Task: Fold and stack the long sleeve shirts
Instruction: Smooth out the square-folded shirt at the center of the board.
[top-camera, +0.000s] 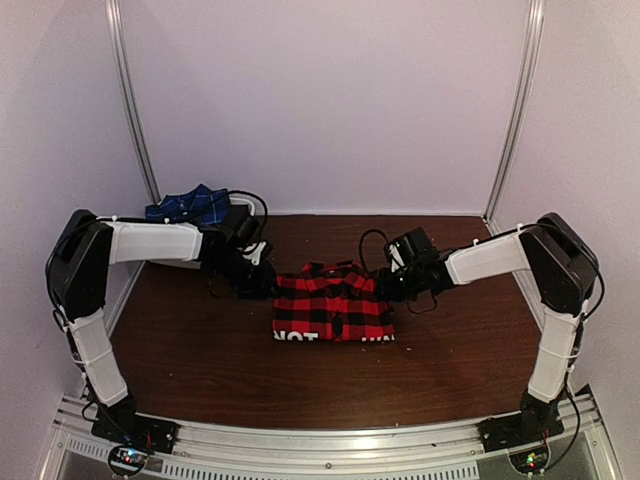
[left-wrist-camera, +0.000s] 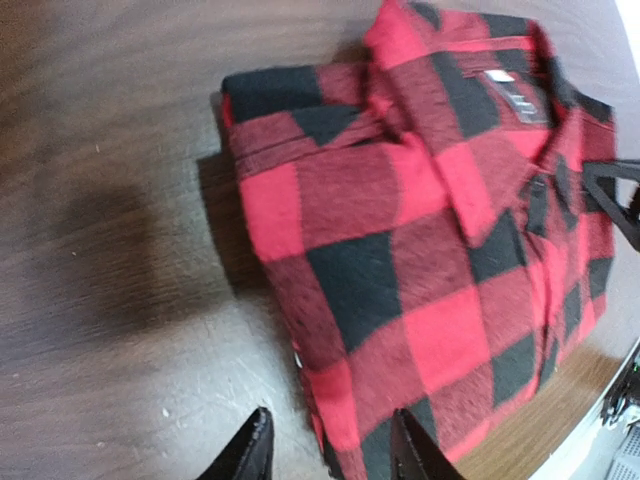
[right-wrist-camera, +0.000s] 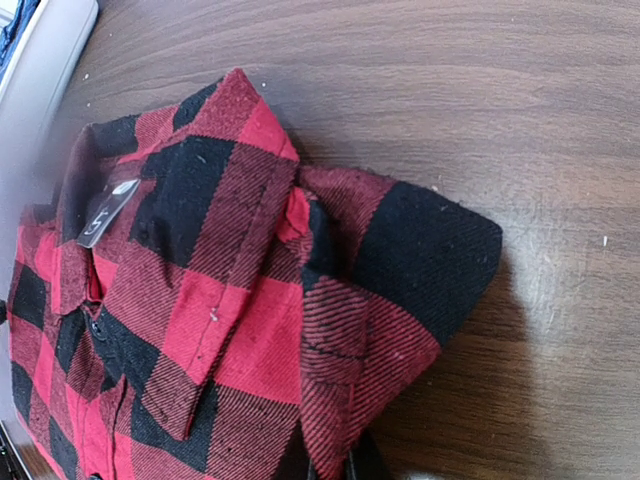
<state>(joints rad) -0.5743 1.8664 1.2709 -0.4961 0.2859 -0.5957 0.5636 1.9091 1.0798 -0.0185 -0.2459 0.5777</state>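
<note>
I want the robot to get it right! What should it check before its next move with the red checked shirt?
1. Red-and-black checked flannel shirt folded into a compact bundle: ok.
2. That shirt lying flat on the brown wooden table, away from its edges: ok.
3. Left jaws standing apart at the shirt's left edge: ok.
4. Right jaws gripping the shirt's right edge: cannot tell, they barely show in the wrist view.
5. Navy blue plaid shirt folded: cannot tell, it is half hidden in the far left corner.
6. Both shirts stacked: not ok, they lie apart.
</note>
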